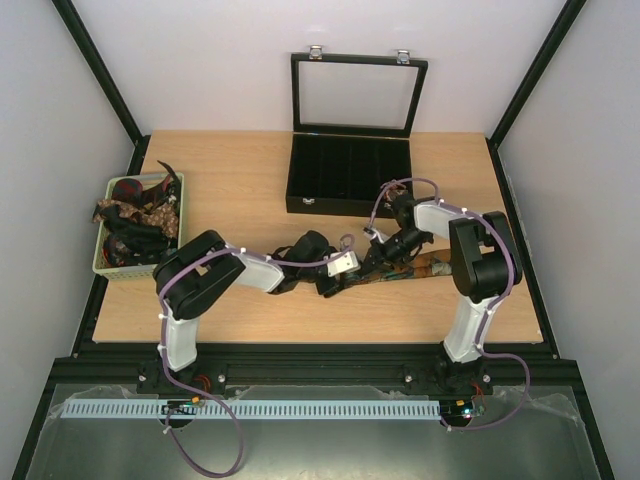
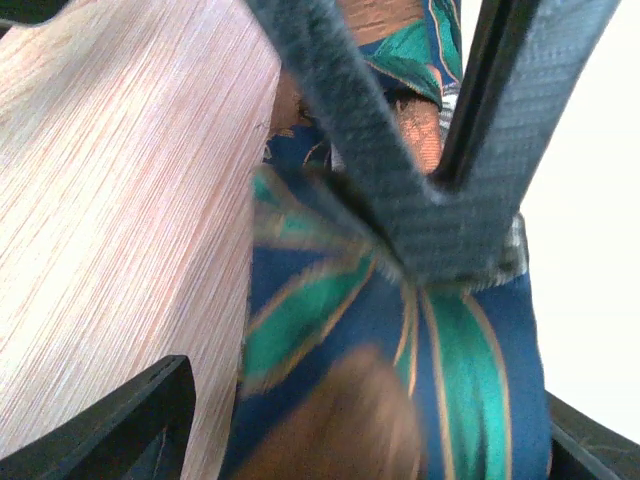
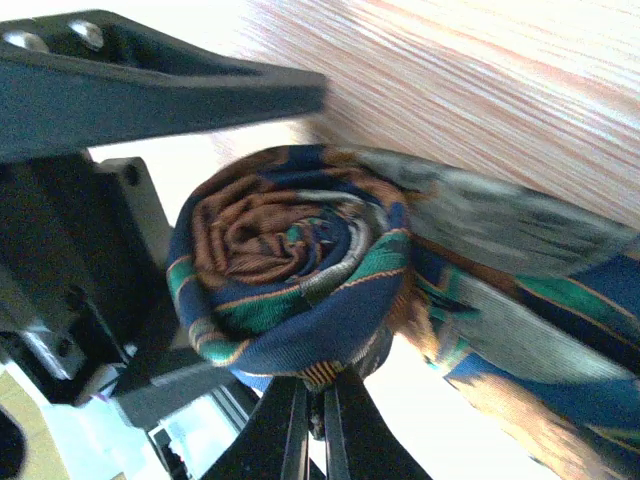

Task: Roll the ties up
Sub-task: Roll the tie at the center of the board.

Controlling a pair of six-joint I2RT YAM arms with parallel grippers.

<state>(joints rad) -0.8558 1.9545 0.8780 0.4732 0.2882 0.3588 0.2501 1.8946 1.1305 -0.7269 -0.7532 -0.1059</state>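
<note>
Top external: wooden table [image 1: 250,190] between white walls, black frame around it. At 12 o'clock, black box [image 1: 350,175], lid up. At 9 o'clock, green basket [image 1: 105,266] with spare ties [image 1: 135,215] heaped inside. Your working tie [image 1: 425,268] lies just off centre toward 4 o'clock, tail running toward 3 o'clock. Your right pincer [image 1: 378,262] clamps rolled end [image 3: 290,260], spiral tight. Your left pincer [image 1: 350,276] has jaws spread wide, straddling rolled end of tie; pad contact with cloth, cannot tell.
</note>
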